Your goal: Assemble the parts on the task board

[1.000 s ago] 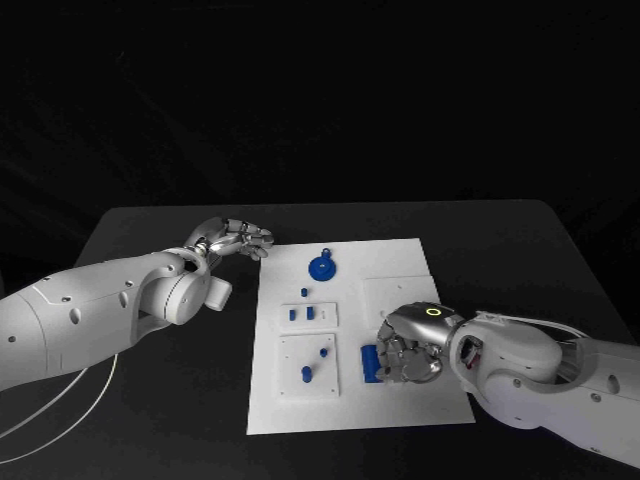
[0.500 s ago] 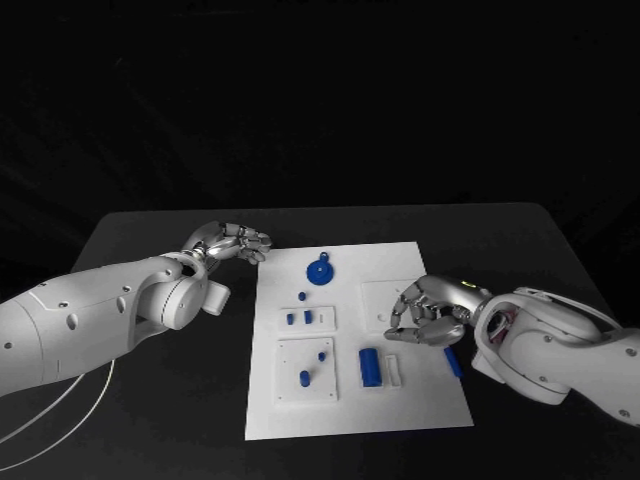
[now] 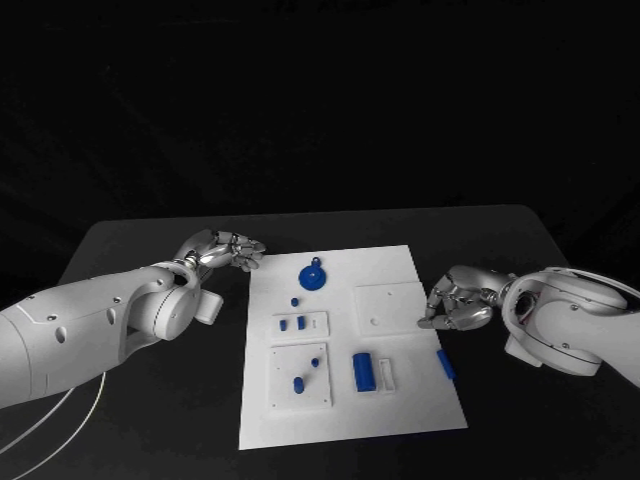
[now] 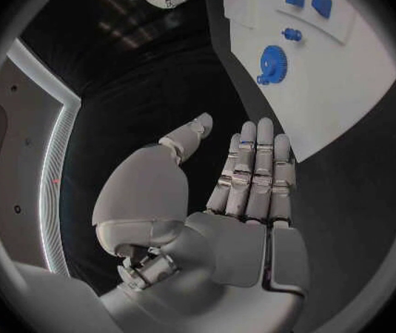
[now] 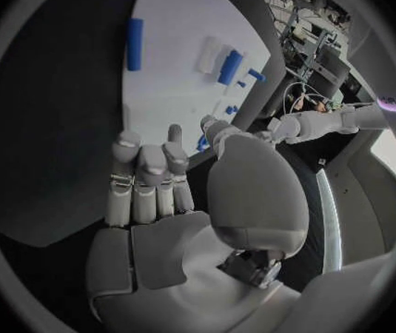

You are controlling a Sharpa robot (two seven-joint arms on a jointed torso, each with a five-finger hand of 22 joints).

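The white task board point(image 3: 407, 410) lies in the middle of the black table. On it are a blue gear-like part point(image 3: 312, 276), small blue parts point(image 3: 293, 323) on two raised plates, a blue cylinder point(image 3: 363, 371) beside a white piece point(image 3: 388, 373), and a blue rod point(image 3: 446, 364) at its right edge. My right hand point(image 3: 462, 300) hovers just off the board's right edge, fingers apart, holding nothing. My left hand point(image 3: 227, 248) stays off the board's far left corner, also empty. In the right wrist view the hand point(image 5: 160, 192) faces the rod point(image 5: 135, 43); in the left wrist view the hand point(image 4: 244, 192) points towards the gear point(image 4: 272, 64).
Bare black table point(image 3: 147, 420) surrounds the board on every side. A thin white cable point(image 3: 61, 415) trails under my left arm near the table's front left. The table's far edge point(image 3: 306, 215) runs behind both hands.
My right hand has left the blue cylinder and drawn back to the right, off the board. The cylinder, white piece and blue rod now lie uncovered. The left hand has barely moved.
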